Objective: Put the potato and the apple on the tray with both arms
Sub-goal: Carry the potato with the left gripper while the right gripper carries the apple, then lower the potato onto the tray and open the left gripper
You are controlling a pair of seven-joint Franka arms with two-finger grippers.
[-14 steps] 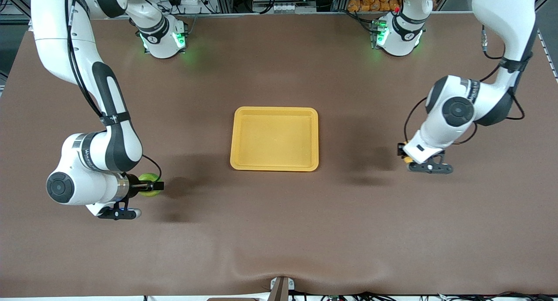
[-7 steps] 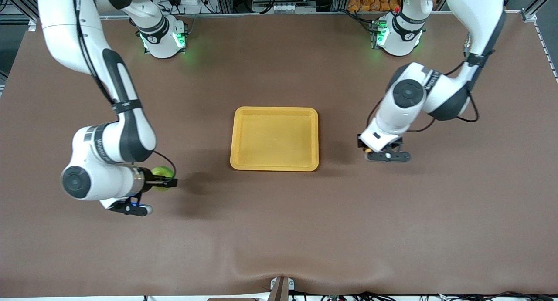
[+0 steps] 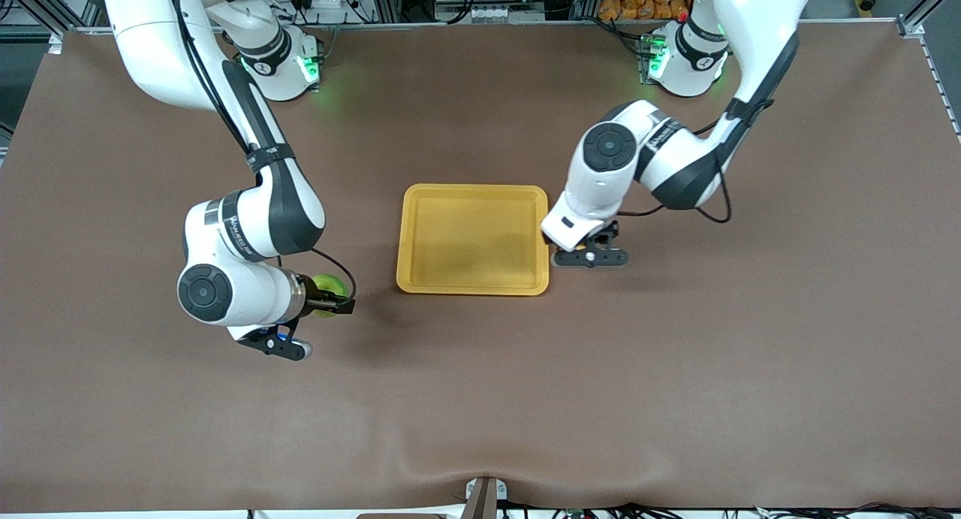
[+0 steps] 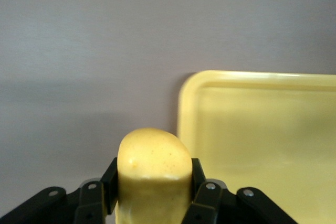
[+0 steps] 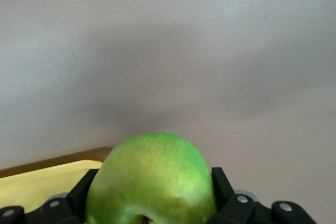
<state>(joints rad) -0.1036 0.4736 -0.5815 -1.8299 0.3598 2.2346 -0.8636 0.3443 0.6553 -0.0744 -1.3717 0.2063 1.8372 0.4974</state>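
While both white jointed arms carry their loads inward, I check the brown table (image 3: 480,399) first: it lies bare all round the shallow rectangular yellow-orange plastic tray (image 3: 473,282), which sits mid-table with nothing in it.

Over the last second both arms have swung in from the table's ends. The left gripper (image 3: 578,250) has come from well out toward its own end to hang just beside the tray's short edge at that end, over the table and not yet across the rim. Its jaws are clamped on the small oblong pale yellow potato (image 4: 153,174); the left wrist view shows a rounded corner of the tray just ahead of the potato. The right gripper (image 3: 332,297) has also closed in but lags, hanging over bare table near the tray's corner toward the right arm's end. Its fingers grip the small round yellow-green apple (image 3: 326,285); in the right wrist view only a sliver of the tray shows beside the fruit.

I judge both pickups done and the carry nearly over, with the release left. The raised rim is the one edge to clear. The tray floor gives room for both pieces if I keep each to its own end, so the grippers don't crowd.
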